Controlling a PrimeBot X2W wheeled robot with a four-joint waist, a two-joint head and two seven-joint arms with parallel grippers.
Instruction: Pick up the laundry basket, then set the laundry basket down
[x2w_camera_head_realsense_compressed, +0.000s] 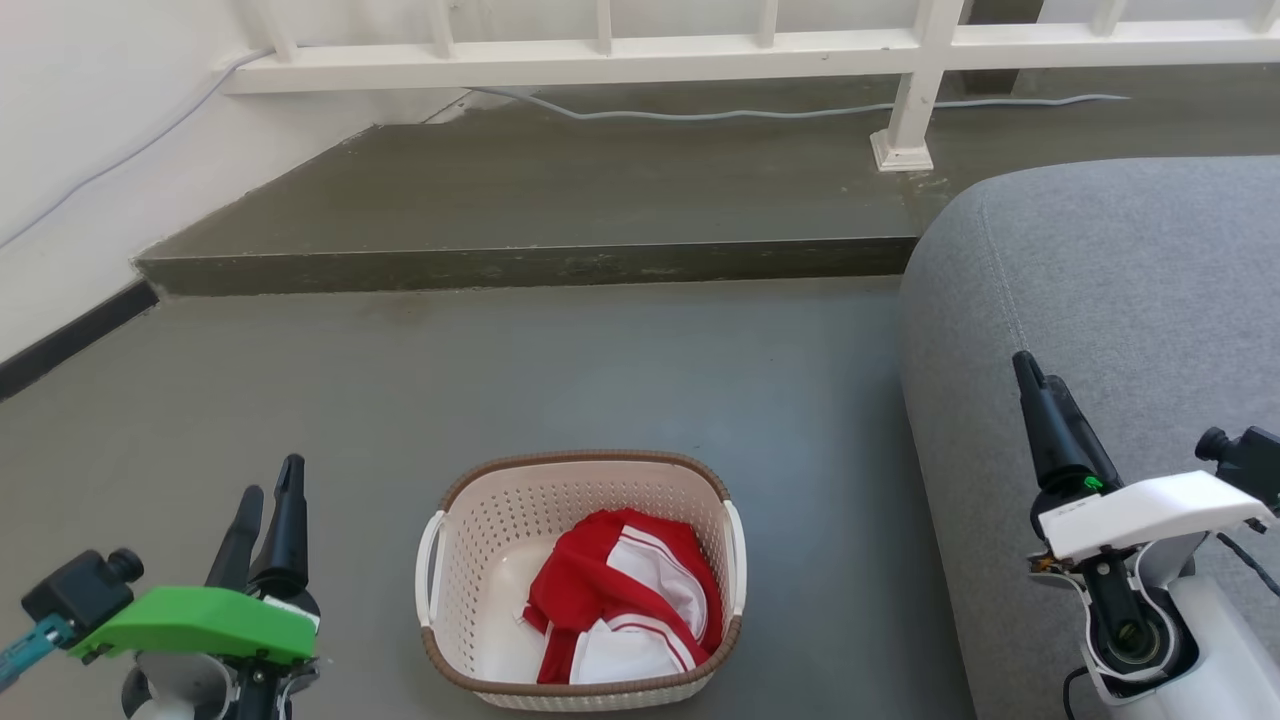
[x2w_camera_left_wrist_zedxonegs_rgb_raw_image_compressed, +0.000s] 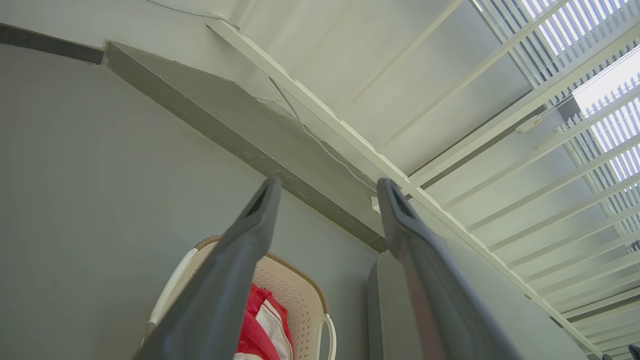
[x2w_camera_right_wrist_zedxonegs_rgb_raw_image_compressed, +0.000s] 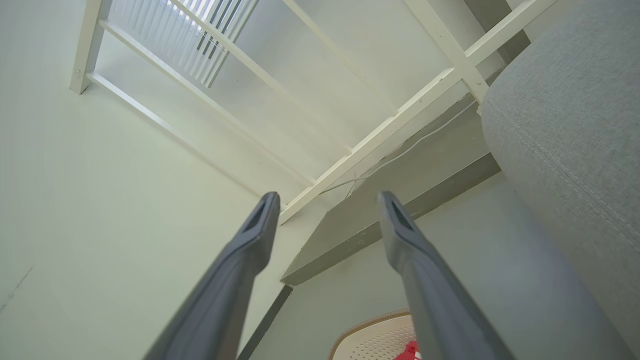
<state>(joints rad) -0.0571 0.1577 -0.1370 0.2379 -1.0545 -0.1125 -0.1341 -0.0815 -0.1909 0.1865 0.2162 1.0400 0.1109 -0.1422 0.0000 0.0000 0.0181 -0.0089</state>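
Sofa (x2w_camera_head_realsense_compressed: 1100, 300): grey, stood on the right.
Laundry basket (x2w_camera_head_realsense_compressed: 590, 457): sat on the floor (x2w_camera_head_realsense_compressed: 600, 370) just left of the sofa, untouched.
Clothes (x2w_camera_head_realsense_compressed: 620, 600): red and white, lay inside it.
Left gripper (x2w_camera_left_wrist_zedxonegs_rgb_raw_image_compressed: 328, 182): fingers wide, empty.
Right gripper (x2w_camera_right_wrist_zedxonegs_rgb_raw_image_compressed: 327, 197): fingers wide, empty.

Grey concrete floor (x2w_camera_head_realsense_compressed: 600, 380); darker raised step (x2w_camera_head_realsense_compressed: 560, 200) across the far side, front edge scuffed; white railing (x2w_camera_head_realsense_compressed: 600, 60) on the step, its post (x2w_camera_head_realsense_compressed: 915, 100) at far right; grey cable (x2w_camera_head_realsense_compressed: 700, 117) trails along the step; white wall (x2w_camera_head_realsense_compressed: 80, 100) at left with black baseboard (x2w_camera_head_realsense_compressed: 70, 340); grey fabric sofa (x2w_camera_head_realsense_compressed: 1100, 300) at right; crumpled red-and-white garment (x2w_camera_head_realsense_compressed: 600, 590) near centre; window blinds (x2w_camera_left_wrist_zedxonegs_rgb_raw_image_compressed: 615, 125) beyond the railing.
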